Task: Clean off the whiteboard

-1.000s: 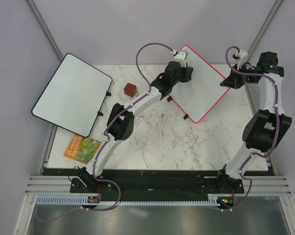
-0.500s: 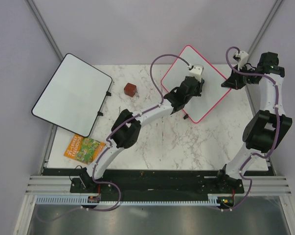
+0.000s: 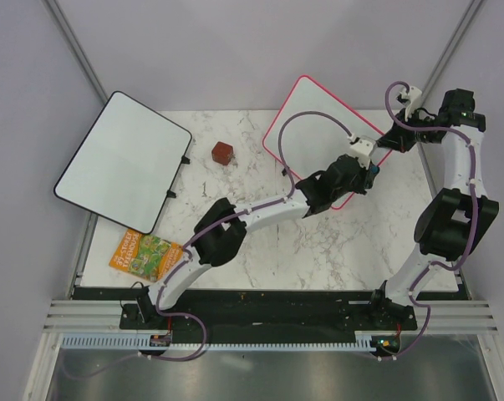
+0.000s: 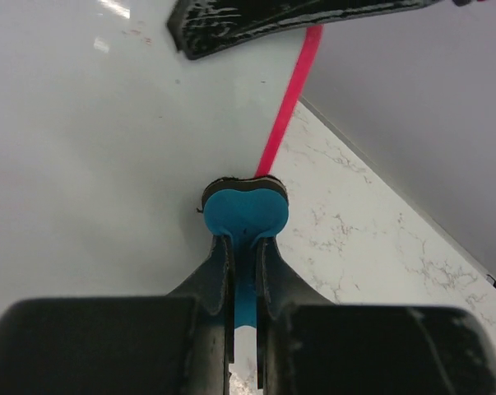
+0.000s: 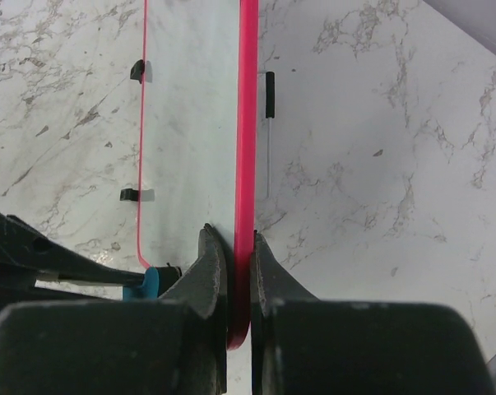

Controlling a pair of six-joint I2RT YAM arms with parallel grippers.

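One whiteboard (image 3: 306, 98), pink-framed, at the far-right corner of the bench (image 3: 260, 242).

Top view:
- The whiteboard is turned cornerwise, with its far corner past the far edge. No writing can be made out on it.
- The left pincer (image 3: 370, 170) is over its near-right edge, and the right pincer (image 3: 385, 142) is at its right corner.
- Also present: a larger black-framed board (image 3: 122, 159) overhanging the far-left corner, a brown cube (image 3: 222, 152) near the far edge, and a colourful booklet (image 3: 140, 255) at the left edge.
- No containers show.

Left wrist view:
- The left pincer (image 4: 243, 255) is clamped tight on a blue eraser (image 4: 246, 212).
- The eraser's head is pressed to the white face (image 4: 83, 148), just beside the pink frame.

Right wrist view:
- The right pincer (image 5: 238, 255) is nipped shut on the frame, with one finger on each side of the edge.
- The board (image 5: 190, 123) is seen at a steep slant, and its small black feet are visible.
- The eraser (image 5: 153, 284) shows at the left.

Handling, by judgement:
- The whiteboard looks thin, stiff and light, with a slick face.
- It is likely to skid or swing under a wiping push.
- The frame edge is the only sound place to hold it, never the face. A corner grip leaves it free to pivot.
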